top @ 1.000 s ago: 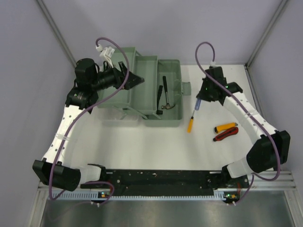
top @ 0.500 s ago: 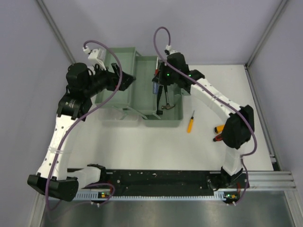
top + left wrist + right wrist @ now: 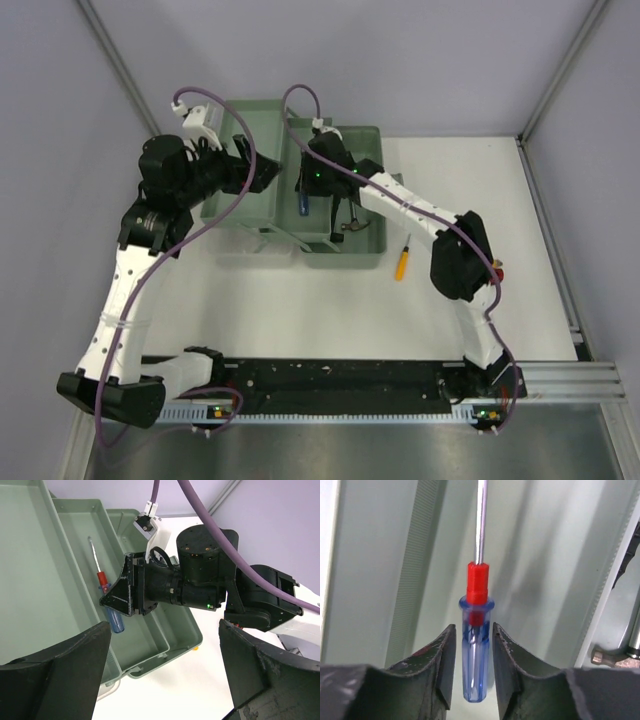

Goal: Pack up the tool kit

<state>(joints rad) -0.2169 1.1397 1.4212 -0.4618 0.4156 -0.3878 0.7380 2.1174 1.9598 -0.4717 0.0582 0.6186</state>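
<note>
The green toolbox (image 3: 360, 258) stands open at the back of the table. A screwdriver with a clear blue handle and a red collar (image 3: 478, 582) lies along the toolbox's middle tray (image 3: 80, 535), seen also in the left wrist view (image 3: 115, 624). My right gripper (image 3: 473, 630) is low over the tray, its fingers (image 3: 445, 650) on either side of the handle with a thin gap on each side. In the top view it is over the tray (image 3: 305, 192). My left gripper (image 3: 165, 630) is wide open and empty, hovering beside the box's left part (image 3: 255, 172).
A hammer (image 3: 350, 205) lies in the toolbox's right compartment; its head shows in the right wrist view (image 3: 615, 656). An orange-handled screwdriver (image 3: 402, 262) lies on the white table just right of the box, by its front corner. The right arm (image 3: 455, 250) hides the tools on the table to the right.
My right gripper has carried the blue-handled screwdriver from the table, over the hammer compartment, left to the middle tray and down into it. My left arm has barely moved.
</note>
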